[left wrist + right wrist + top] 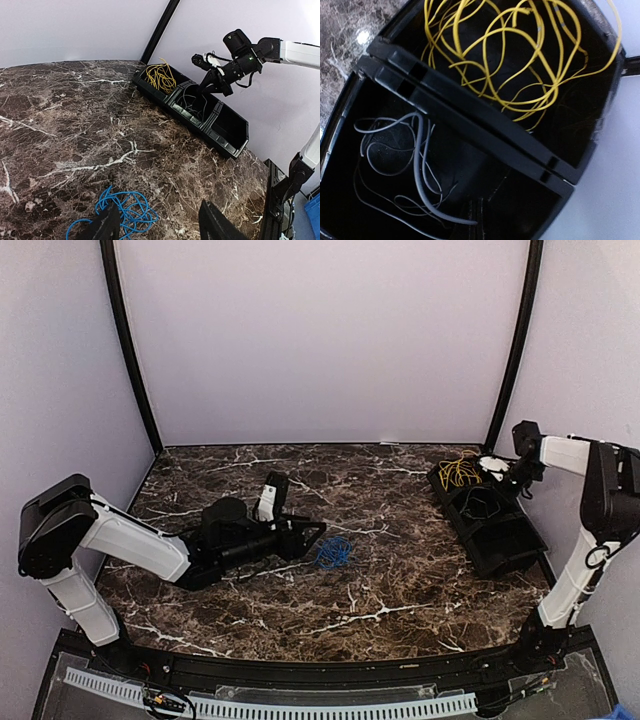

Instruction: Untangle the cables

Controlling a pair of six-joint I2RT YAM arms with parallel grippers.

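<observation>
A blue cable bundle (333,553) lies loose on the marble table, and the left wrist view shows it (122,210) by my left finger. My left gripper (315,532) is open and empty just left of it, jaws wide apart (160,226). Yellow cables (458,472) fill the far compartment of a black bin and show in both wrist views (161,76) (520,55). Thin grey cables (415,155) lie in the middle compartment. My right gripper (500,478) hovers over that compartment; its dark fingers (480,217) appear pressed together, holding a grey cable.
The black three-compartment bin (500,540) stands at the table's right edge; its near compartment (227,127) holds nothing. A divider wall (470,110) separates the yellow and grey cables. Black frame posts stand at the back corners.
</observation>
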